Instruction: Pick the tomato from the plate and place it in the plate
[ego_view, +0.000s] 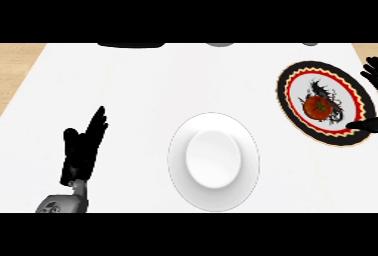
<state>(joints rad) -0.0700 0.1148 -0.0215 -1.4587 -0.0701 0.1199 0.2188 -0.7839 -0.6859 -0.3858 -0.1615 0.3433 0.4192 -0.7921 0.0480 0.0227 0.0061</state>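
Note:
A red tomato lies on a patterned plate with a black and red rim, at the right of the counter. My right hand shows only partly at the right edge: fingers above the plate's far rim and the thumb over its near rim, spread around the plate's right side and apart from the tomato. A plain white plate sits near the counter's middle with nothing on it. My left hand rests open at the lower left, fingers straight and pointing up.
The white counter has wooden surfaces beyond its left and right far corners. Dark objects and a grey one peek in along the far edge.

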